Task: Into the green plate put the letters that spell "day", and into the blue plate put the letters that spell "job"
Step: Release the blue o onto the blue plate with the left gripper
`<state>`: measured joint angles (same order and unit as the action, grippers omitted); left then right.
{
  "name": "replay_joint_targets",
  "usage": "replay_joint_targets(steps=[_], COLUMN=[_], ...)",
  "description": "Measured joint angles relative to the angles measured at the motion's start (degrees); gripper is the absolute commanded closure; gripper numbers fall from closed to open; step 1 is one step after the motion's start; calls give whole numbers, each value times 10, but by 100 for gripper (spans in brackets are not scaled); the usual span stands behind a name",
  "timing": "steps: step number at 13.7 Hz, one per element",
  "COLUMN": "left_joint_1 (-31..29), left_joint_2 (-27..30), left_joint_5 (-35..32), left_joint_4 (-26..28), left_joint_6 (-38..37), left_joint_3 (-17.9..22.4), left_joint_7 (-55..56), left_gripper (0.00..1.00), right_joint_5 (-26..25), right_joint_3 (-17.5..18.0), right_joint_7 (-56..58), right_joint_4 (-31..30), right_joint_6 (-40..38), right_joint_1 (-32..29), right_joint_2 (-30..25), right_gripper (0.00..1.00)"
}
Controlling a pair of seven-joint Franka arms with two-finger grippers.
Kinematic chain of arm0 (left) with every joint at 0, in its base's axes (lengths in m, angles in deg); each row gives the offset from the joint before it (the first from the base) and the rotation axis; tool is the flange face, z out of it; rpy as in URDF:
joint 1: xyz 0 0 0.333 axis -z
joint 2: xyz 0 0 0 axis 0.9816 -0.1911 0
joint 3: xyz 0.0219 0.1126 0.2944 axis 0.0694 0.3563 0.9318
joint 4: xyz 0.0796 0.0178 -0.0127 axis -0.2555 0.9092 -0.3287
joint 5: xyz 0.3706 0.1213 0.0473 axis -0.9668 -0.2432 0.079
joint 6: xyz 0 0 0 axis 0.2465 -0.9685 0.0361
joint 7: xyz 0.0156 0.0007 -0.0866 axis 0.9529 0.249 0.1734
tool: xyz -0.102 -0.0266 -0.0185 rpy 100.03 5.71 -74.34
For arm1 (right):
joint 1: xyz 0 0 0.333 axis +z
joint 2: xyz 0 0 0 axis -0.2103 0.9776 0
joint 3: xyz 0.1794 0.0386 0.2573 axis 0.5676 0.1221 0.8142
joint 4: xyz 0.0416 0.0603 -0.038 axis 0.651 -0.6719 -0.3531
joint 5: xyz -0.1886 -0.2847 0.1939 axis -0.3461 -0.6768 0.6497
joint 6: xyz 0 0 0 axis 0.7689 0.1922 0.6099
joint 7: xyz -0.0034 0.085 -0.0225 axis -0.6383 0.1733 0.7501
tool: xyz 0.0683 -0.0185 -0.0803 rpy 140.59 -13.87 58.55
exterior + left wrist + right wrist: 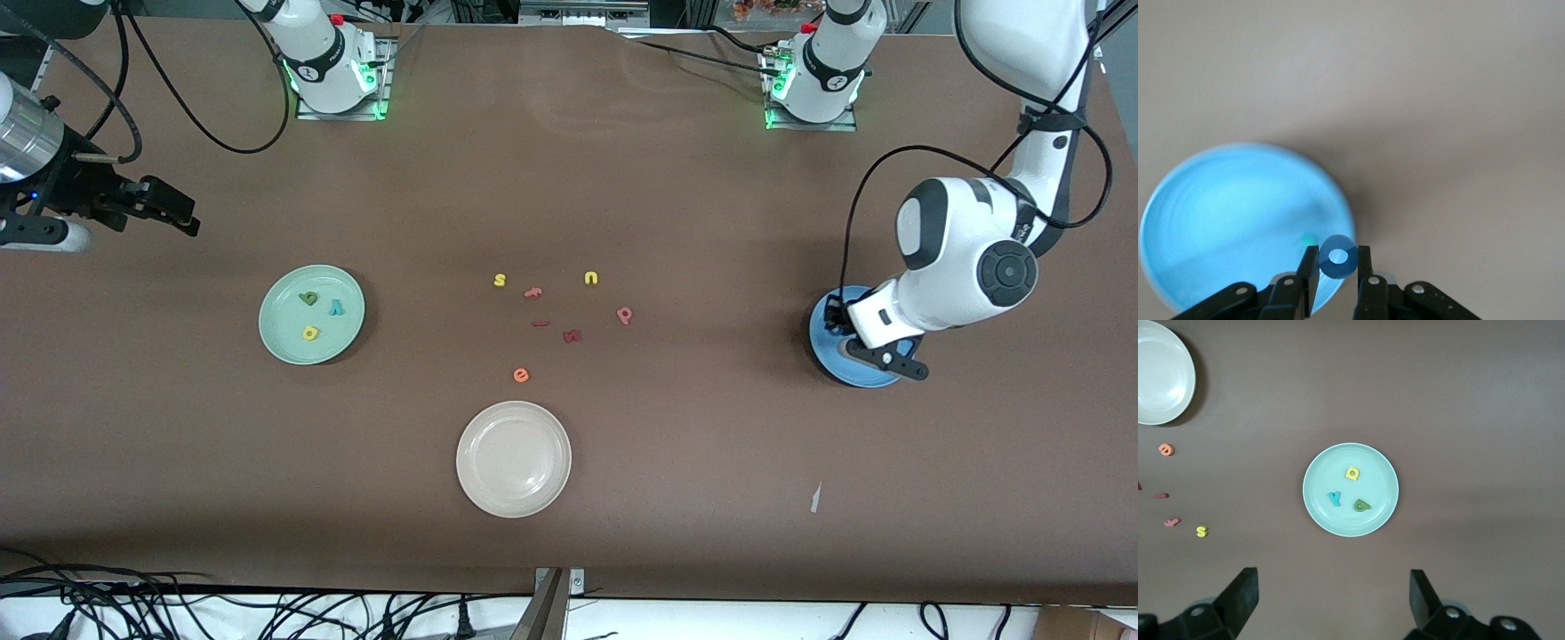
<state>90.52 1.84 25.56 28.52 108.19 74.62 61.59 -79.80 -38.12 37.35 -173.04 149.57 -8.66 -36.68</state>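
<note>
Nearest the front camera lies the cream-white plate (513, 458), bare and no part of the task. Above it in that view sit the loose letters: the orange e (521, 375), two darker red letters (572, 336), the pinkish-red b (624, 314), then the yellow s (500, 280) and yellow u (591, 278) farthest from the camera.

Toward the right arm's end of the table, the green plate (272, 342) holds all three letters of "day": the yellow a (309, 332), the teal y (335, 308) and the dark green d (308, 298). That half of the task appears complete.

Toward the left arm's end, the blue plate (822, 342) is partly hidden under the left arm. The left gripper (1337, 261) hangs over the plate's rim, jaws narrowed on the blue ring o (1338, 257), which stands pinched between the fingertips. A small teal shape (1309, 239) shows in the plate just beside the gripper; it is probably the j, though too blurred to confirm.

The right gripper (1333, 603) waits high over the table at its own end, jaws wide and holding nothing.

Step in hand, by judgement: delivering the o to the blue plate. The next move calls for centring it a little farther inside the rim before release, so it does not tip out. The b then remains to be fetched.
</note>
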Motion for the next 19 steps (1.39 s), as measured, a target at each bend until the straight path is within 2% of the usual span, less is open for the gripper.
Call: replay_joint_targets(steps=[4,6,8,12,15,19], left_joint_1=[-40,-42,-42,-42,-33,76], left_joint_2=[2,2,2,2,3,5], left_joint_5=[-33,-34,-35,-39,-36,73], left_joint_4=[26,26,26,26,16,11], left_joint_6=[4,4,7,13,19,26], left_joint_3=[0,0,-1,-1,-7,-13], left_joint_7=[-8,-8,-8,-8,-9,2], left_gripper=[96,86,39,32,32,32], right_joint_5=[0,-1,-1,-2,-2,-2], right_joint_3=[0,1,1,1,1,1], right_joint_7=[0,2,2,9,11,11], right_joint_4=[-8,-9,-9,-9,-9,-9], right_joint_6=[2,2,2,2,2,3], right_joint_1=[-1,-1,-1,-1,-1,-2], right_joint_2=[-4,-4,-4,-4,-4,-4], right_gripper=[0,0,0,0,0,0])
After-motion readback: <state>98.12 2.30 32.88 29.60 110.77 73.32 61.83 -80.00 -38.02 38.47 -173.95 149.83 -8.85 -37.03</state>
